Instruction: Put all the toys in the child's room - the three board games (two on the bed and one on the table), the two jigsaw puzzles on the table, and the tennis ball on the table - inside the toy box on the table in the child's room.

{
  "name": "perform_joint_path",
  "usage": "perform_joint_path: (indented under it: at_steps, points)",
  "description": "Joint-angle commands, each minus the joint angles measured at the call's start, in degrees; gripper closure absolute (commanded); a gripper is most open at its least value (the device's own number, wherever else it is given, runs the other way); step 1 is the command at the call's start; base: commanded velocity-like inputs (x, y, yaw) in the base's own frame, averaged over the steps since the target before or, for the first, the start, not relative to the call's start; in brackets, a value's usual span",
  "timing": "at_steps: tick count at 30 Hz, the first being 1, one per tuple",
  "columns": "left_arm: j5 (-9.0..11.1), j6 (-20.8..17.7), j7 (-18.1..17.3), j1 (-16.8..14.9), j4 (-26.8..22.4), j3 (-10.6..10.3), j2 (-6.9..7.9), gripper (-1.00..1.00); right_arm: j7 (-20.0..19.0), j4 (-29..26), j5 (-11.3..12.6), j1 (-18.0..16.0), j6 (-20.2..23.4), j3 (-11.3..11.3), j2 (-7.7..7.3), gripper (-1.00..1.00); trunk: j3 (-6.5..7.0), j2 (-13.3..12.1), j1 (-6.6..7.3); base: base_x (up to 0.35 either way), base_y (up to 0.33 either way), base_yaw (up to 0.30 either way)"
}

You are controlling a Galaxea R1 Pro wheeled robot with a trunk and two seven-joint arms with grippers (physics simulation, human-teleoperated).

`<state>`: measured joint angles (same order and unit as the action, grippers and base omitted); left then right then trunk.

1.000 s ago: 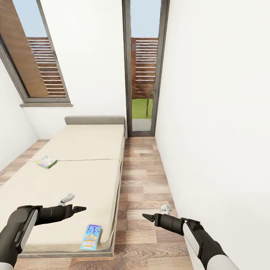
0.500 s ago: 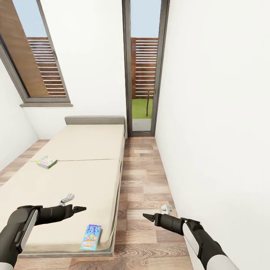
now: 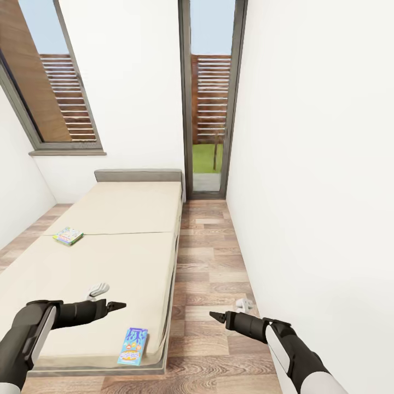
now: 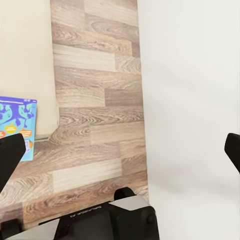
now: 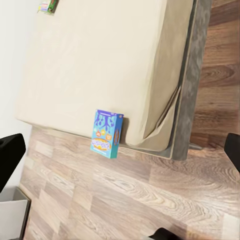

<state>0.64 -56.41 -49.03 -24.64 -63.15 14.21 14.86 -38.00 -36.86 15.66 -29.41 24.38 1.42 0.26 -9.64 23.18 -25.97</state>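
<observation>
Two board games lie on the beige bed (image 3: 115, 257). A blue box (image 3: 133, 346) rests at the foot corner, right at the mattress edge, also seen as the blue box (image 4: 15, 127) and the blue box (image 5: 106, 133). A green and multicoloured box (image 3: 68, 236) sits by the bed's left side, also seen as the green box (image 5: 48, 6). My left gripper (image 3: 116, 305) hovers over the foot of the bed, above and left of the blue box, open and empty. Over the floor to the right of the bed, my right gripper (image 3: 217, 316) is open and empty.
A strip of wooden floor (image 3: 210, 262) runs between the bed and the white wall (image 3: 317, 191) on the right, ending at a tall glass door (image 3: 209, 109). A slanted window (image 3: 49, 87) is at the back left. My base (image 4: 100, 222) stands on the floor.
My right gripper has edged a touch to the right and down. The bed and both games look the same.
</observation>
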Motion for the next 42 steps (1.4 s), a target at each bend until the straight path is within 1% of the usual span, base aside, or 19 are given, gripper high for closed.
perform_joint_path:
  at_steps: [1, 4, 8, 13, 14, 18, 19, 20, 23, 24, 27, 28, 31, 36, 37, 40, 41, 42]
  points:
    - [0.1, -0.5, -0.1, -0.1, 0.0, 0.1, -0.01, -1.0, 0.1, -0.1, 0.5, 0.0, 0.5, 0.1, -0.01, -1.0, -0.3, 0.5, -0.26, 0.0, 0.0, 0.0]
    - [0.1, -0.5, 0.0, -0.1, 0.2, 0.1, -0.01, -1.0, 0.3, -0.1, 0.6, 0.0, 0.5, 0.1, 0.0, -1.0, -0.84, 1.7, -0.92, 0.0, 0.0, 0.0]
    - [0.1, -0.5, 0.1, -0.1, 1.8, 0.1, -0.01, -1.0, 0.3, -0.1, 0.7, 0.0, 0.5, 0.0, 0.06, -1.0, -1.56, 3.3, -1.79, 0.0, 0.0, 0.0]
    - [0.2, -0.4, 0.2, -0.4, 6.6, 0.2, 0.07, -1.0, 0.4, -0.3, 0.8, 0.0, 0.6, 0.1, 0.18, -1.0, -2.46, 5.4, -2.89, 0.0, 0.0, 0.0]
    - [0.2, -0.3, 0.2, -0.5, 8.2, 0.2, 0.11, -1.0, 0.4, -0.5, 0.8, 0.0, 0.6, 0.0, 0.34, -1.0, -2.64, 5.8, -3.11, 0.0, 0.0, 0.0]
    - [0.3, 0.2, 0.2, -0.5, 10.6, 0.6, 0.11, -1.0, 0.4, -0.8, 1.2, -0.1, 0.7, 0.0, 1.16, -1.0, -3.36, 7.4, -3.99, 0.0, 0.0, 0.0]
    - [0.3, 0.5, 0.2, -0.5, 11.2, 0.8, 0.1, -1.0, 0.4, -0.8, 1.3, -0.1, 0.8, 0.0, 1.51, -1.0, -3.54, 7.8, -4.21, 0.0, 0.0, 0.0]
    - [0.3, 1.4, 0.2, -0.6, 12.5, 1.4, 0.06, -1.0, 0.4, -0.9, 1.4, -0.1, 0.8, 0.0, 2.3, -1.0, -3.71, 8.2, -4.43, 0.0, 0.0, 0.0]
    - [0.4, 3.2, 0.2, -0.6, 15.1, 2.6, 0.04, -1.0, 0.5, -1.0, 1.6, -0.2, 0.8, 0.0, 3.57, -1.0, -4.25, 9.4, -5.09, 0.0, 0.0, 0.0]
    - [0.4, 4.4, 0.2, -0.6, 17.3, 3.5, 0.07, -1.0, 0.8, -1.0, 1.6, -0.3, 0.8, 0.0, 4.25, -1.0, -4.43, 9.8, -5.31, 0.0, 0.0, 0.0]
    - [0.4, 6.0, 0.2, -0.7, 20.5, 4.9, 0.18, -1.0, 1.6, -1.0, 1.7, -0.5, 0.8, 0.0, 4.86, -1.0, -4.97, 11.0, -5.97, 0.0, 0.0, 0.0]
    - [0.4, 6.8, 0.2, -0.8, 22.2, 5.8, 0.25, -1.0, 2.2, -1.0, 1.7, -0.6, 0.8, 0.0, 5.09, -1.0, -5.15, 11.4, -6.19, 0.0, 0.0, 0.0]
    - [0.4, 7.6, 0.1, -0.9, 24.4, 7.1, 0.73, -1.0, 3.4, -1.0, 1.7, -0.7, 0.8, 0.0, 5.34, -1.0, -5.69, 12.6, -6.85, 0.0, 0.0, 0.0]
    - [0.5, 7.6, -0.2, -1.0, 25.6, 7.9, 1.66, -1.0, 4.5, -1.0, 2.0, -0.8, 0.8, -0.2, 5.24, -1.0, -6.59, 14.6, -7.94, 0.0, 0.0, 0.0]
    - [0.6, 7.5, -0.3, -1.0, 25.7, 8.0, 2.19, -1.0, 4.7, -1.0, 2.4, -0.8, 0.8, -0.6, 5.14, -1.0, -6.77, 15.0, -8.16, 0.0, 0.0, 0.0]
    - [0.8, 7.4, -0.4, -1.1, 26.0, 8.4, 3.15, -1.0, 4.8, -1.0, 3.2, -0.9, 0.8, -1.6, 4.9, -1.0, -7.31, 16.2, -8.82, 0.0, 0.0, 0.0]
    - [0.8, 7.3, -0.4, -1.1, 26.0, 8.7, 3.47, -1.0, 4.8, -1.0, 3.4, -0.9, 0.8, -2.0, 4.84, -1.0, -7.49, 16.6, -9.04, 0.0, 0.0, 0.0]
    - [1.0, 7.3, -0.5, -1.1, 26.1, 9.4, 3.97, -1.0, 4.9, -1.0, 3.8, -0.9, 0.9, -2.8, 4.74, -1.0, -7.66, 17.0, -9.26, 0.0, 0.0, 0.0]
